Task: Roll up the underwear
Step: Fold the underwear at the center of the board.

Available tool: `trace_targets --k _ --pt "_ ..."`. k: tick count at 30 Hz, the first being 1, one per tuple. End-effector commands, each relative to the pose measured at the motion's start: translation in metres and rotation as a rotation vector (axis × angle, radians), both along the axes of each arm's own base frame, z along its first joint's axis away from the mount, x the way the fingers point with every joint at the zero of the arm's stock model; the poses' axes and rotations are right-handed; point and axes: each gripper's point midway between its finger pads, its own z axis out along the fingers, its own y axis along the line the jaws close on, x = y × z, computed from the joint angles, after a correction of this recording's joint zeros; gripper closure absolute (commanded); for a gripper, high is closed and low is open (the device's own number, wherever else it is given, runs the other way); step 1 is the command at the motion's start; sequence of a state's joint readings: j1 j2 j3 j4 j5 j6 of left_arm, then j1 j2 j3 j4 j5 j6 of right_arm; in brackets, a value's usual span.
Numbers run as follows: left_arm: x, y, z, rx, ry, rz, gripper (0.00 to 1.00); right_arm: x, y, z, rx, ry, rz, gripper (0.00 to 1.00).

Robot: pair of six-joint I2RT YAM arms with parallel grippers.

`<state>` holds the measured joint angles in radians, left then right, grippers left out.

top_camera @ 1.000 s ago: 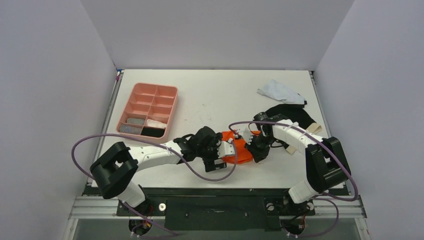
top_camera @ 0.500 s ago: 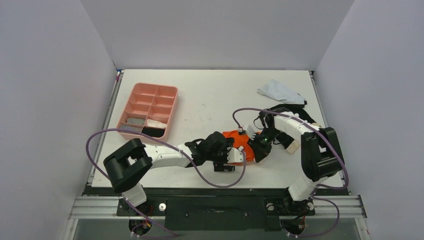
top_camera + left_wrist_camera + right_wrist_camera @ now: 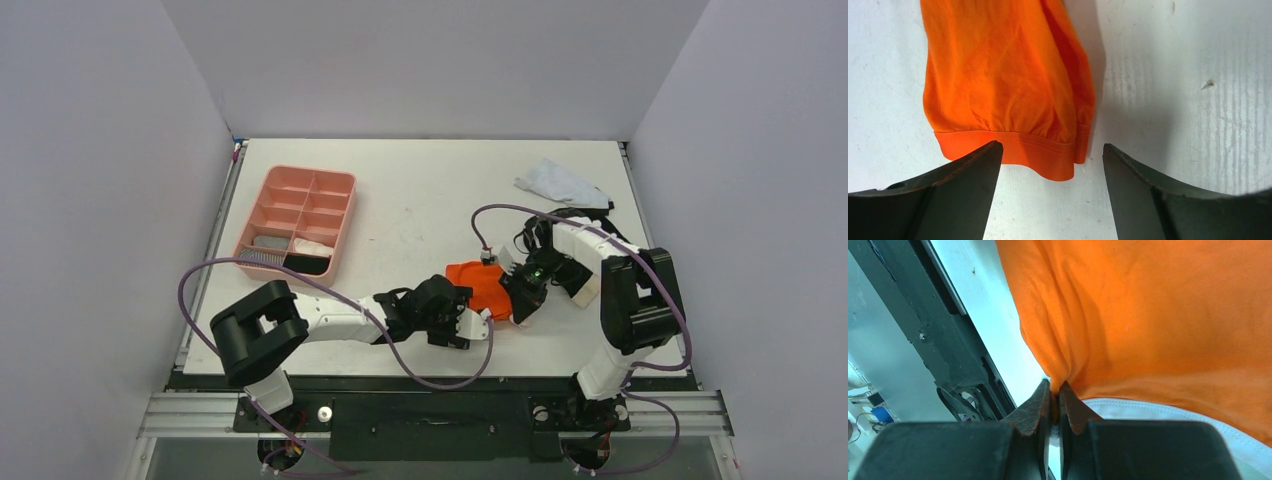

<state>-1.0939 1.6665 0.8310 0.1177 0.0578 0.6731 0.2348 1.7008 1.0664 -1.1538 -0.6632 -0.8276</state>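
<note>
Orange underwear hem edge lying within spread left tool, right tool pinching its fold, white table alongside

Left arm swung right and in toward the near edge. The left gripper, earlier sitting at the orange underwear's left edge, has moved slightly right to the garment's near-left side, so the hem now lies just beyond its parted fingertips. More orange cloth is uncovered. Right arm has folded up tighter, elbow shifted left. The right gripper has stayed in place, and its purple cable now arches farther back.
</note>
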Motion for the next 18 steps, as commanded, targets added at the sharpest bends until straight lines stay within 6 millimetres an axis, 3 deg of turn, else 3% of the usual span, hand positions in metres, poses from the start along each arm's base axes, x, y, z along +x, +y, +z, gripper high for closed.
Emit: trace_targets --k 1,18 --pt "-0.002 -0.005 0.008 -0.004 -0.059 -0.029 0.3 0.007 0.007 0.007 0.056 -0.001 0.004 1.0" --pt "0.005 -0.009 -0.007 0.053 -0.123 -0.02 0.47 0.008 0.007 0.02 0.147 0.085 -0.016 1.0"
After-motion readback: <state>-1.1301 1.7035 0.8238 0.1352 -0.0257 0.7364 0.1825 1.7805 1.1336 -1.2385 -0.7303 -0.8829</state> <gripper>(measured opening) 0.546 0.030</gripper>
